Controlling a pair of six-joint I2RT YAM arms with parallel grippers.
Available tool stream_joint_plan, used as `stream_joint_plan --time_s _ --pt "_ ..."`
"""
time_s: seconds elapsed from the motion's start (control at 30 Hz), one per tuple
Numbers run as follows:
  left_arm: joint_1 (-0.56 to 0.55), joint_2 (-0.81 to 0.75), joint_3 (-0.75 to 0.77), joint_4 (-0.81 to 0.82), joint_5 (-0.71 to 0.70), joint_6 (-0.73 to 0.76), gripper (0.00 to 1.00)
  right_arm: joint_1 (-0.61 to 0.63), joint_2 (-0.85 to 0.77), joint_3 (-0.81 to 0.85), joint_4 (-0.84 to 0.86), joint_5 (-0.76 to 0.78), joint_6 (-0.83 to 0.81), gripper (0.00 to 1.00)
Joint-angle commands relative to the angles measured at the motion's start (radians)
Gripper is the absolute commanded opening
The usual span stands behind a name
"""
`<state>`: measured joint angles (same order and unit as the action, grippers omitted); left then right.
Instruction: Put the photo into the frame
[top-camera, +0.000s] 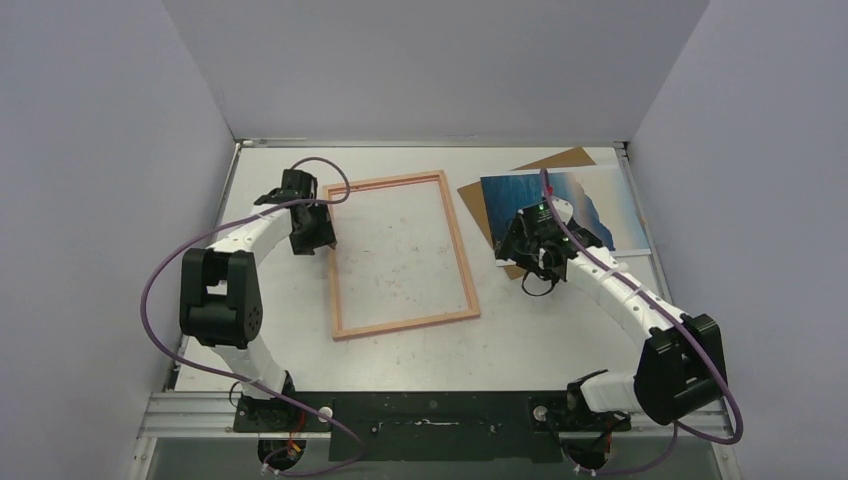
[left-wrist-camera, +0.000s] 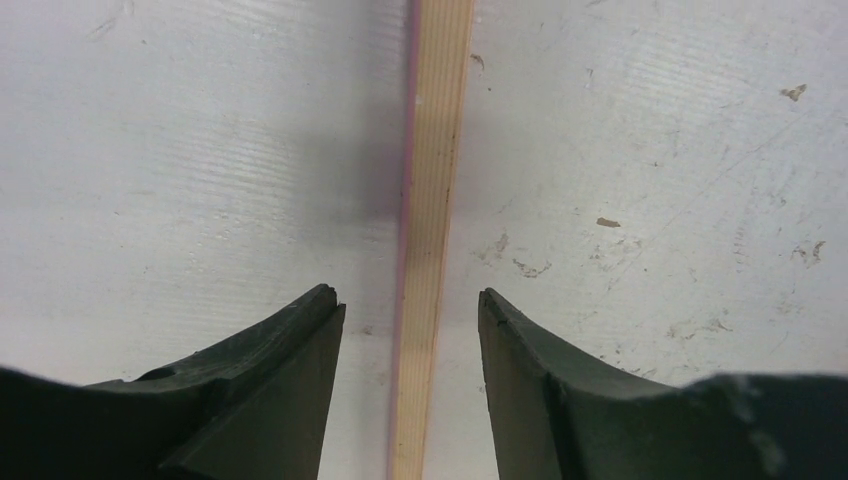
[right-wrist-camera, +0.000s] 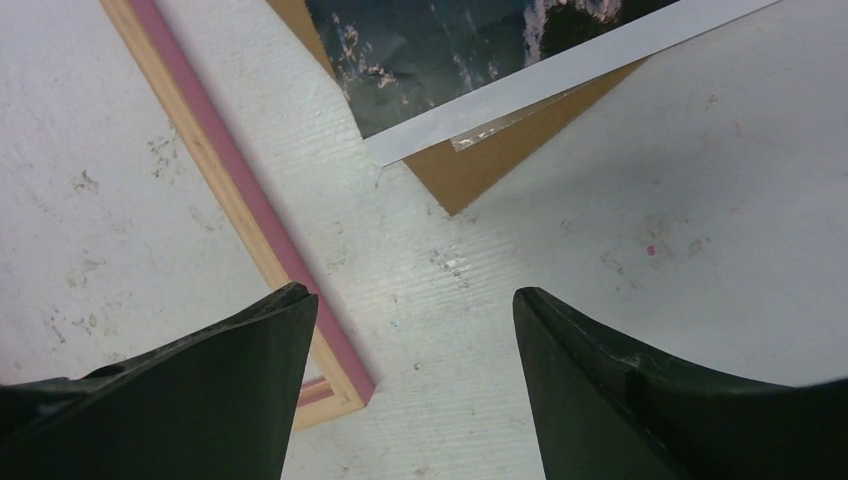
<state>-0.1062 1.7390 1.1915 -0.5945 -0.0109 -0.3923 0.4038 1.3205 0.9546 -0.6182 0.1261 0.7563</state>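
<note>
The photo (top-camera: 600, 205) lies upper right, its corner just ahead of the empty, wide-spread right gripper (right-wrist-camera: 410, 300); the left gripper (left-wrist-camera: 410, 300), also wide, seemingly straddles the frame (left-wrist-camera: 432, 200).

You have the thin frame (top-camera: 459, 245) lying flat and empty left of centre, pale wood side up with pink edging, and the blue seascape photo (top-camera: 600, 195) face up near its far right corner, apart.

Probably lab test cell: plain grey walls (top-camera: 430, 60), scuffed white table (top-camera: 560, 330).
</note>
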Motion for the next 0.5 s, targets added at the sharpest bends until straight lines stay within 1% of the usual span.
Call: stream_joint_plan --time_s 0.0,0.1,0.17,0.2,0.23,0.33,0.4,0.47 --pt "-0.006 -0.077 0.081 -0.029 0.011 0.021 0.52 -0.050 0.037 0.056 0.036 0.028 -0.007 0.73" --pt "-0.007 -0.125 0.097 -0.027 0.080 0.018 0.56 -0.059 0.103 0.089 0.059 0.020 -0.108 0.72" --pt "-0.008 -0.148 0.107 -0.018 0.124 0.014 0.58 -0.057 0.174 0.144 0.043 0.016 -0.215 0.72" --pt "-0.009 -0.156 0.111 -0.014 0.143 0.010 0.59 -0.050 0.210 0.187 0.020 0.013 -0.295 0.71" --pt "-0.010 -0.162 0.115 -0.012 0.159 0.004 0.59 -0.038 0.252 0.212 0.005 0.028 -0.333 0.71" --pt "-0.010 -0.172 0.131 -0.017 0.191 -0.017 0.60 0.022 0.369 0.330 -0.077 0.131 -0.487 0.71" --pt "-0.009 -0.174 0.144 -0.029 0.208 -0.029 0.60 0.089 0.441 0.388 -0.119 0.244 -0.548 0.71" --pt "-0.006 -0.181 0.157 -0.044 0.199 -0.038 0.60 0.151 0.485 0.431 -0.139 0.302 -0.592 0.71"
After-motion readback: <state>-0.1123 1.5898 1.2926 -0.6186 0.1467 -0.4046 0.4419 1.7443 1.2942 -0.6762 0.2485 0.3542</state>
